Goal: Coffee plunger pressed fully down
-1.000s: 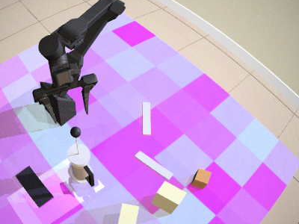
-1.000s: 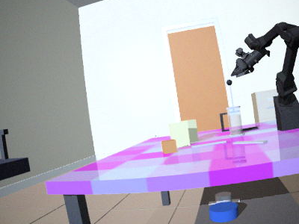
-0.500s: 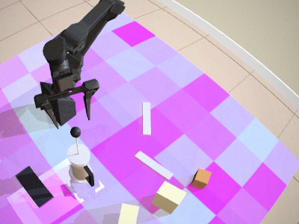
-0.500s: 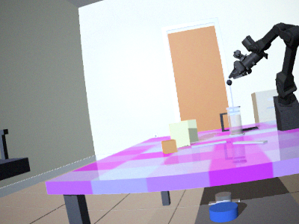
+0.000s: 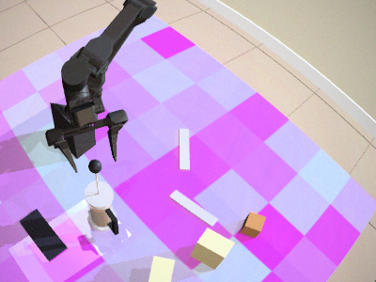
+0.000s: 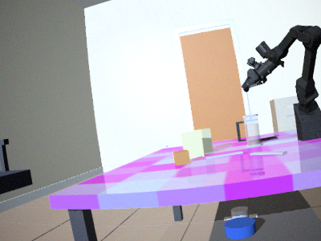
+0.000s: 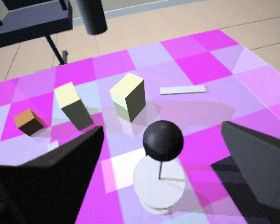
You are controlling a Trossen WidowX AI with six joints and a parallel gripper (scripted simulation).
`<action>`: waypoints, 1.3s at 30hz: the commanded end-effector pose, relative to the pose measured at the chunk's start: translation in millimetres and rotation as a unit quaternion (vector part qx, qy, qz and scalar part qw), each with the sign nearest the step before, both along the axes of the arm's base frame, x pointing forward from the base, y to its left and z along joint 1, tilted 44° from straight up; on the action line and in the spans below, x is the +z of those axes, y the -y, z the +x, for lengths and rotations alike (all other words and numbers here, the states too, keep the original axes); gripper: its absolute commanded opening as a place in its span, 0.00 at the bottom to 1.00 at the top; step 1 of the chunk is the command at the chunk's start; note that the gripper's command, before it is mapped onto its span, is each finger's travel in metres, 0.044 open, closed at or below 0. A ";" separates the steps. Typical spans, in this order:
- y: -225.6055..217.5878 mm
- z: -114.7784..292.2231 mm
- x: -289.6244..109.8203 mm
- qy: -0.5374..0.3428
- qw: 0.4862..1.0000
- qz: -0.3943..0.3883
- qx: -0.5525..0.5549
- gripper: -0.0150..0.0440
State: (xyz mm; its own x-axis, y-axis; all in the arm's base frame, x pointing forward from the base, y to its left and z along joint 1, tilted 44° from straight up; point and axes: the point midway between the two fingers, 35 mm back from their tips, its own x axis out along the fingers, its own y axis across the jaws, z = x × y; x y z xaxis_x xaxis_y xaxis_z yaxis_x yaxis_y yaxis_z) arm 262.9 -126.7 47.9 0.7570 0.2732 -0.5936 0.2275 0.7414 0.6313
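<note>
The coffee press [image 5: 100,210] [image 6: 252,130] [image 7: 159,184] is a glass beaker with a white lid and a black handle, standing upright on the pink checkered table [image 5: 263,122]. Its plunger is raised on a thin rod, with a round black knob [image 5: 95,165] [image 7: 163,141] on top. My gripper [image 5: 95,164] [image 6: 246,87] [image 7: 161,129] is open wide. Its two fingers straddle the knob at about knob height, with a gap on each side and no contact. In the exterior view the fingers hide the knob.
Two white strips [image 5: 184,148] [image 5: 193,208] lie right of the press. An orange cube [image 5: 254,224] [image 7: 29,121], two cream blocks [image 5: 212,248] [image 5: 162,269] and a black flat slab [image 5: 42,234] lie near the front of the table. The arm's base stands behind the press.
</note>
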 end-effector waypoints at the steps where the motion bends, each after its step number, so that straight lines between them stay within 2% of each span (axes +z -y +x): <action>1: -2.5 -0.6 -4.0 -0.004 1.000 0.004 -0.002 0.91; 10: -2.5 -0.6 -4.0 -0.004 1.000 0.004 -0.002 0.51; 14: -2.5 -0.6 -4.0 -0.004 1.000 0.004 -0.002 0.47; 39: -16.3 1.2 -27.5 -0.006 1.000 0.003 -0.001 0.47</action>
State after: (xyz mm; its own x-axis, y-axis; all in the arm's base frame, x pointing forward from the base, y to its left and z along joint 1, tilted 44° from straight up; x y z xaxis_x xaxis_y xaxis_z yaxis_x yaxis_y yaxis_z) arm 270.2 -121.9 35.6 0.7753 0.2556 -0.5776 0.2187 0.7492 0.6252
